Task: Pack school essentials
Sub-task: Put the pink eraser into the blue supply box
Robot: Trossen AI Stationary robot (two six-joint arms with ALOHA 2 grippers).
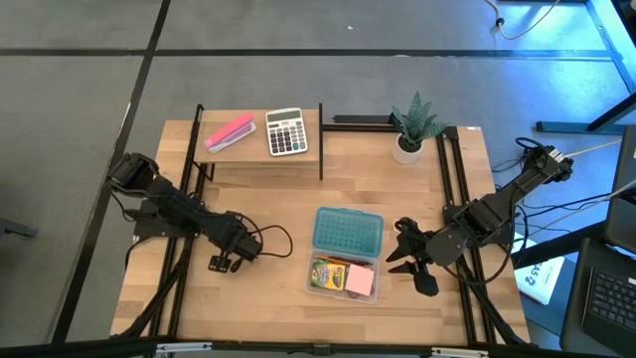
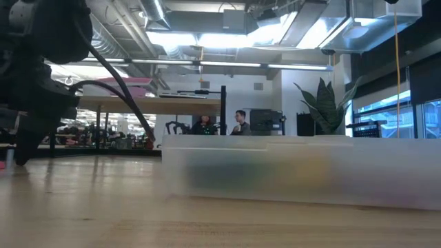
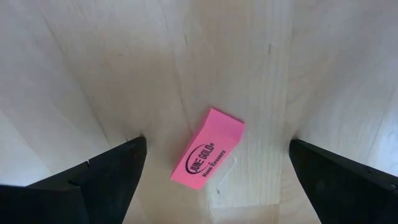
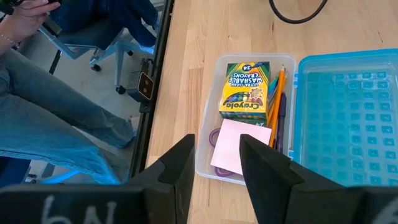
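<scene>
- Two arms stood over the wooden table (image 1: 268,194), one at each side of the clear plastic box (image 1: 345,276) with its blue lid (image 1: 348,232) folded open behind it.
- Inside the box lay the crayon box (image 4: 247,89), the pink notepad (image 4: 244,147), the orange pencil (image 4: 277,93) and, it seems, the purple scissors (image 4: 219,138) half hidden under the notepad.
- On the left, the left gripper (image 1: 228,264) hung low over the table with its fingers (image 3: 93,180) wide apart and nothing yet in their grip.
- On the right, the right gripper (image 1: 415,263) waited just beside the box; its fingers (image 4: 180,168) were partly apart and held nothing.
- Smallest was the pink eraser (image 3: 208,149), which lay flat and slanted on the bare wood between the left fingers, not yet packed.
- I judged the eraser light, a little soft and not slippery; it was best pinched across its two long sides, so the gripper needed to turn to match the slant.
</scene>
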